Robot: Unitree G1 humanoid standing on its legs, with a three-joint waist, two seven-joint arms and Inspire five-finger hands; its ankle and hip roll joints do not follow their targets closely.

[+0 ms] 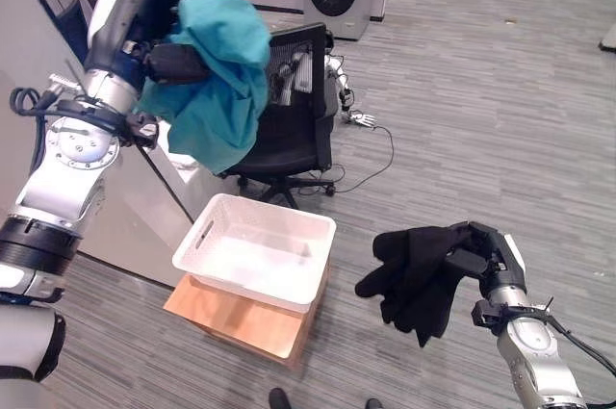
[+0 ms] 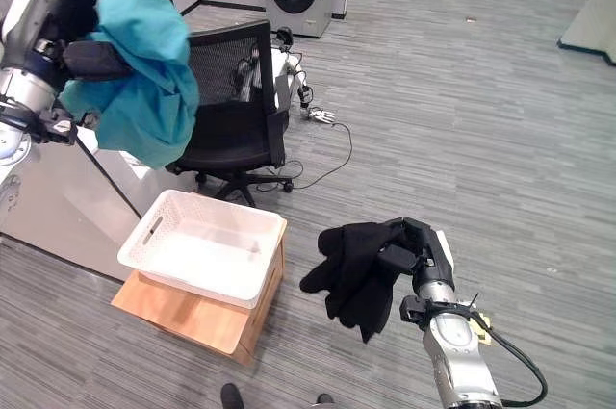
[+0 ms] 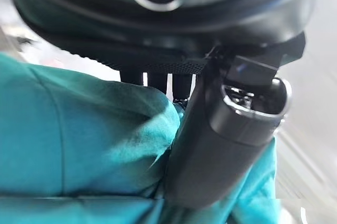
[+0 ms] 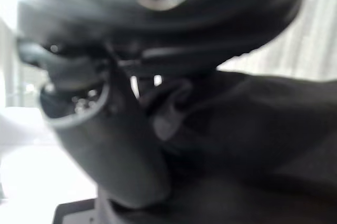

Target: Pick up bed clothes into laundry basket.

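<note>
Fingers of left hand (image 1: 178, 61) curled round teal cloth (image 1: 217, 82), held high above and behind basket (image 1: 255, 253); right hand (image 1: 476, 253) clenched on black cloth (image 1: 414, 274), low beside it. Basket on wooden box (image 1: 245, 320), empty: both drops left.

A teal garment (image 1: 217, 82) hangs bunched from the raised left hand (image 1: 178, 61), above and behind the white slotted laundry basket (image 1: 256, 250). A black garment (image 1: 416, 269) dangles from the right hand (image 1: 476, 253), beside the basket.

Silver-grey arms, dark hands
</note>
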